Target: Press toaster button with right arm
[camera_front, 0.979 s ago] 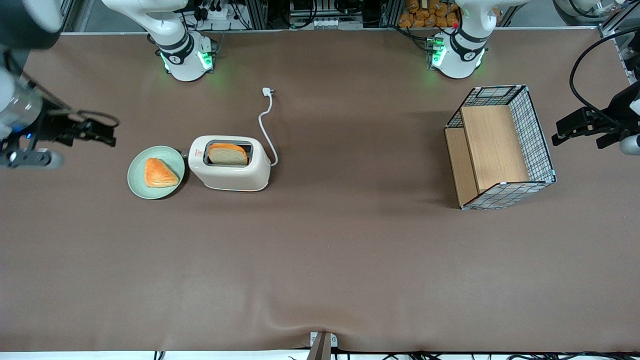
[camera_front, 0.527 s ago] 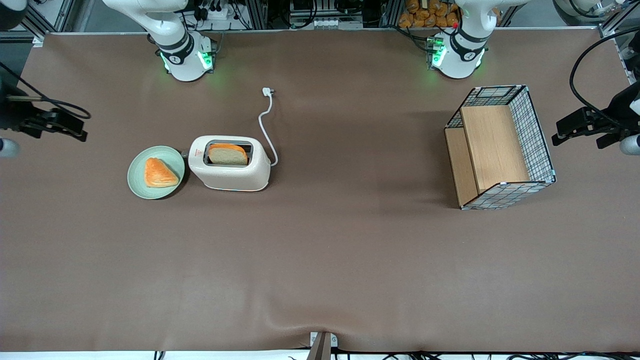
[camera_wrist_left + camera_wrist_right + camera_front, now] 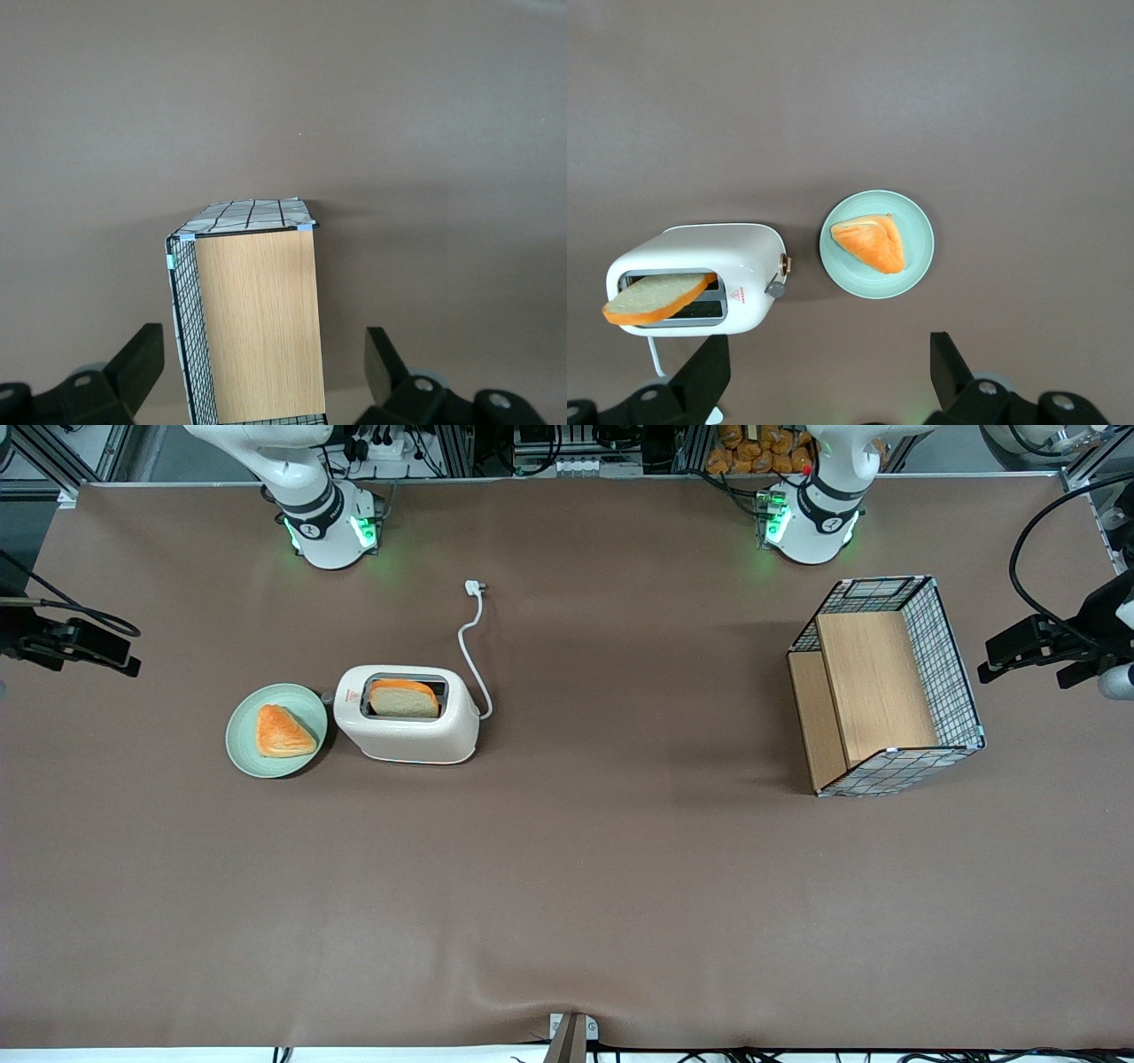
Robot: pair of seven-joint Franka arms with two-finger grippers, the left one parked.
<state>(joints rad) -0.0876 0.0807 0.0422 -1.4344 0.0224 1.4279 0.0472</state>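
- Setting: robotics lab bench, not a home kitchen.
- Wide table under one brown cloth cover (image 3: 620, 886); two white robot arm bases with green status lights (image 3: 330, 530) bolted along its edge.
- Aluminium frame rails, power strips and tangled black cables (image 3: 540, 447) line the table edge by the bases.
- Black two-finger gripper (image 3: 84, 646) hangs at the working arm's end.

The gripper (image 3: 111, 657) is now seen closer to the edge of the table at the working arm's end, well apart from the toaster (image 3: 407, 726). Less of the right arm (image 3: 27, 638) is shown in the front view than before.
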